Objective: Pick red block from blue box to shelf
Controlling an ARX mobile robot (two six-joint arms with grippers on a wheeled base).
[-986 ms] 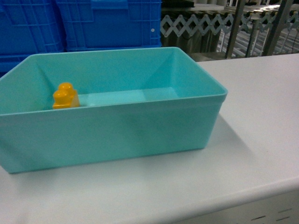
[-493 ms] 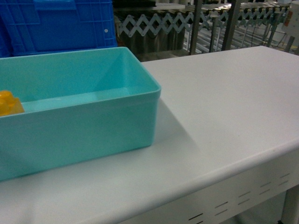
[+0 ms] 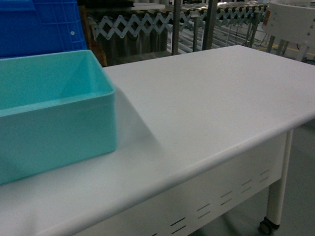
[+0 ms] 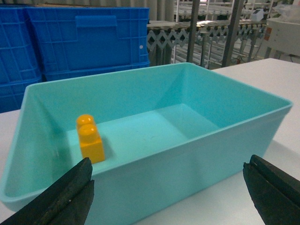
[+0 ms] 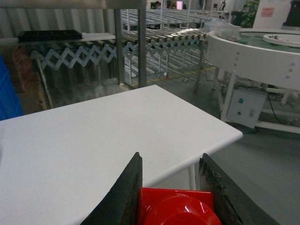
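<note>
Right gripper (image 5: 171, 187) clamped narrow on red block (image 5: 177, 207), block squeezed between dark fingers (image 5: 123, 197), held just off near edge of white table (image 5: 93, 140), away from blue box

Left gripper (image 4: 168, 192) spread wide, tips apart, just outside near wall of blue box (image 4: 197, 154)

Orange brick (image 4: 90, 139) upright inside box near left wall

Dark blue crates (image 4: 89, 40) behind box; steel uprights (image 5: 130, 42) and roller conveyor (image 5: 154, 40) beyond table

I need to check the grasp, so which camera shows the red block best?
The right wrist view: the red block sits between the right gripper fingers, knob visible. The head and left wrist views show none of it.
</note>
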